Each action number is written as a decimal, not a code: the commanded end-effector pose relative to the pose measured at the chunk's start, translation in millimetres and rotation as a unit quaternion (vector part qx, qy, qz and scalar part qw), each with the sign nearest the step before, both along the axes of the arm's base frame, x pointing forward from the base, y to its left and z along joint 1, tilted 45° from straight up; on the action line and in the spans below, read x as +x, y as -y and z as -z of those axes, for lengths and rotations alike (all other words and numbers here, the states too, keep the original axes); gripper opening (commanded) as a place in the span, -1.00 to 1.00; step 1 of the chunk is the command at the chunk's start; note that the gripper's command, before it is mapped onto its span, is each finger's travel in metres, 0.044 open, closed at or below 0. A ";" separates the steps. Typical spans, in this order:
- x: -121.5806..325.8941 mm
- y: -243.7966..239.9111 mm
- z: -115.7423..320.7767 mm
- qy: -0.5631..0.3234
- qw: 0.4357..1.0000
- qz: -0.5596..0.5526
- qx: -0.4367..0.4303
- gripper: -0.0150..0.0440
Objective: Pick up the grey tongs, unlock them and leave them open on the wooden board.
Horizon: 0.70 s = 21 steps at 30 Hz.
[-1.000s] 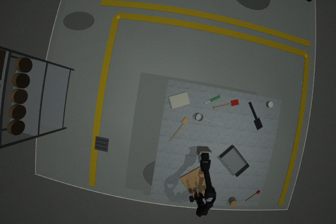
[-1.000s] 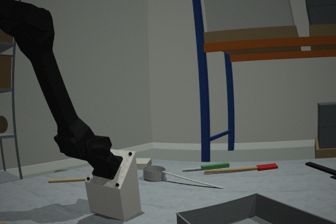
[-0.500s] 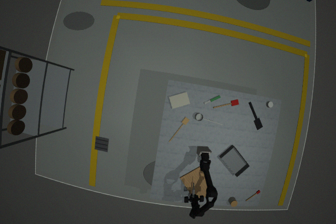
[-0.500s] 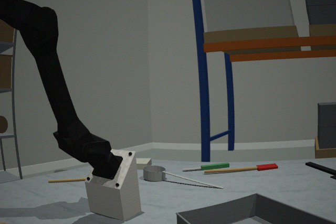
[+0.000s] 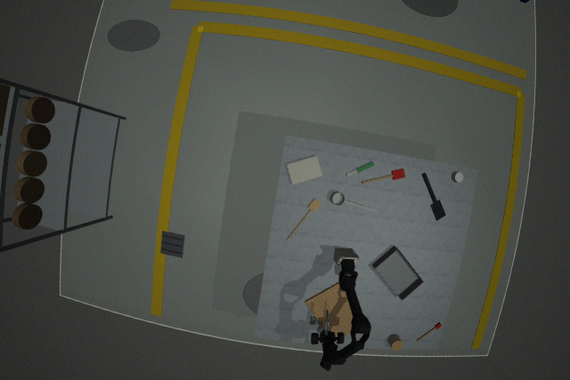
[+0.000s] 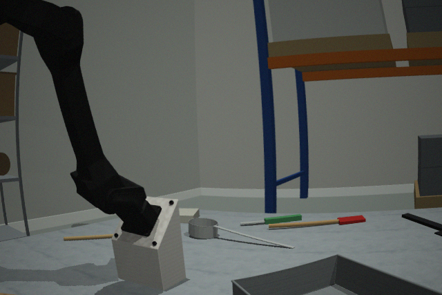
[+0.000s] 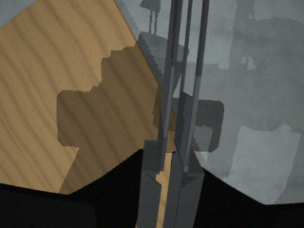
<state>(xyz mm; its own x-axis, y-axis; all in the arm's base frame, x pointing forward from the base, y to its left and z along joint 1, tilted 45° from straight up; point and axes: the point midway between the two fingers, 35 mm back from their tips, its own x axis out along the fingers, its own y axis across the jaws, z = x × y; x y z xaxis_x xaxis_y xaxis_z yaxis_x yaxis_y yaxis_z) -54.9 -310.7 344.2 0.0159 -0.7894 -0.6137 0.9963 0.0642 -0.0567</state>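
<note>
In the wrist view, the black parallel-jaw gripper (image 5: pixel 327 328) (image 7: pixel 159 158) is closed on the grey metal tongs (image 5: pixel 327 318) (image 7: pixel 167 114), whose long bars run from lower centre to the top edge. Behind them the striped-grain wooden board (image 5: pixel 317 300) (image 7: pixel 28 71) fills the left; pale marbled worktop (image 5: pixel 391 229) (image 6: pixel 232 259) (image 7: pixel 275 71) shows at right. I cannot tell whether the lock is released.

In the exterior view, the dark rectangular roasting tin (image 5: pixel 384 256) (image 6: pixel 285 274) stands lower right, right of the arm's off-white wedge-shaped base (image 6: pixel 173 249). Beyond sit a small round grey metal pan (image 5: pixel 337 198) (image 6: pixel 202 229), a green-handled tool (image 5: pixel 365 166) (image 6: pixel 282 218) and a red-headed wooden spatula (image 5: pixel 398 173) (image 6: pixel 351 220). Farther back, a blue-and-orange storage rack (image 6: pixel 266 106) rises at upper right.
</note>
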 end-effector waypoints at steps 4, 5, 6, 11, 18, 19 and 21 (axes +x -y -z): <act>-6.7 2.6 -10.6 0.019 0.997 0.017 -0.072 -1.00; -7.5 3.3 -11.9 0.021 0.996 0.019 -0.083 -1.00; -8.2 3.8 -13.2 0.024 0.995 0.020 -0.093 -1.00; -13.3 4.9 -18.6 0.035 0.989 0.028 -0.143 -1.00; -19.0 2.8 -26.0 0.048 0.976 0.033 -0.211 -1.00; -19.7 2.1 -27.0 0.050 0.974 0.033 -0.220 -1.00; -20.8 0.4 -29.0 0.051 0.969 0.033 -0.239 -1.00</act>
<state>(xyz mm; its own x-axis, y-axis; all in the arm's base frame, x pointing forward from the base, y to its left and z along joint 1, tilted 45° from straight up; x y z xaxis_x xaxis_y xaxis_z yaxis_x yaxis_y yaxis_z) -75.5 -316.7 365.9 -0.0018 -0.9710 -0.2390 0.9994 -0.0099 0.0326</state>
